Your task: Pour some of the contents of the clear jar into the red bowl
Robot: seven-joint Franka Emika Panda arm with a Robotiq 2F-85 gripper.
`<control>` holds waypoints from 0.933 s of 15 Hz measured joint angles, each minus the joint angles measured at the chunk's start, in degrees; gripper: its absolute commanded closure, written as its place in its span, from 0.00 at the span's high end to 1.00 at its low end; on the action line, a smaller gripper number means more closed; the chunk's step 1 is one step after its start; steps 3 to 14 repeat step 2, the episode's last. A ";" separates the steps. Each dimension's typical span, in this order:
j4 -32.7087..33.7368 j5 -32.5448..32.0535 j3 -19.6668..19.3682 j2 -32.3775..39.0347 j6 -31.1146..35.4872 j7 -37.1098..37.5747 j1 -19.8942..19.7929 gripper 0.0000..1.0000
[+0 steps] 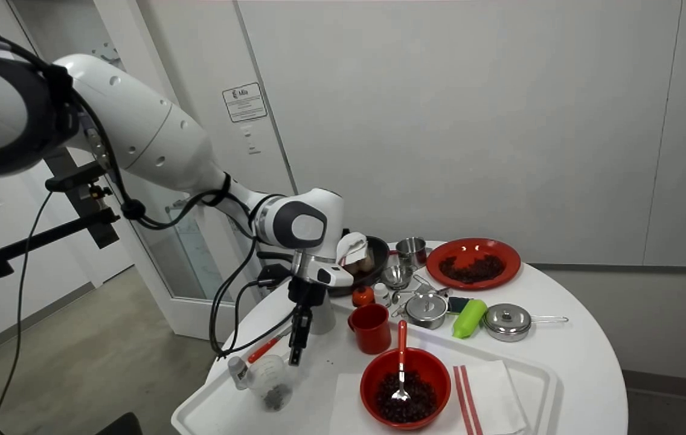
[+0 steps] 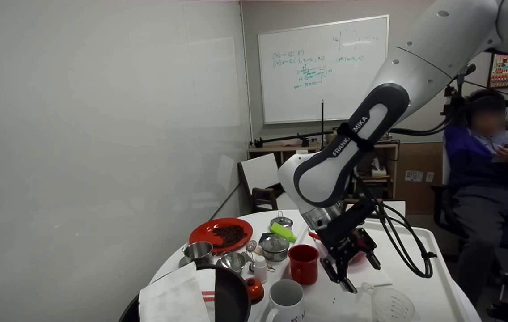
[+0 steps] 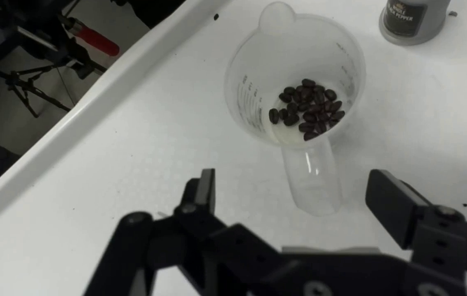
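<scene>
The clear jar is a transparent measuring cup with a handle and dark beans inside. It stands on the white tray in the wrist view [image 3: 299, 53] and also shows in both exterior views [image 1: 266, 373] [image 2: 390, 305]. My gripper [image 3: 293, 187] is open and empty. In the wrist view the jar's handle lies between the two fingers, with a gap on each side. In an exterior view the gripper [image 1: 296, 355] hangs just beside the jar. The red bowl [image 1: 372, 386] holds dark beans and a red-handled spoon. In an exterior view the gripper partly hides the bowl [image 2: 357, 264].
A red mug [image 1: 372, 329] stands near the bowl. A grey pepper container [image 3: 408, 20] is beside the jar. A folded napkin [image 1: 494, 396] lies right of the bowl. A red plate [image 1: 445, 257] with beans, small pots, a white mug [image 2: 286, 297] and a black pan [image 2: 231, 286] stand around.
</scene>
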 measured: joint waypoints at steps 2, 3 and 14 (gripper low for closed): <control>0.14 -0.08 -0.26 -0.01 -0.02 -0.55 -0.13 1.00; 0.14 -0.08 -0.26 -0.01 -0.02 -0.55 -0.13 1.00; 0.14 -0.08 -0.26 -0.01 -0.02 -0.55 -0.13 1.00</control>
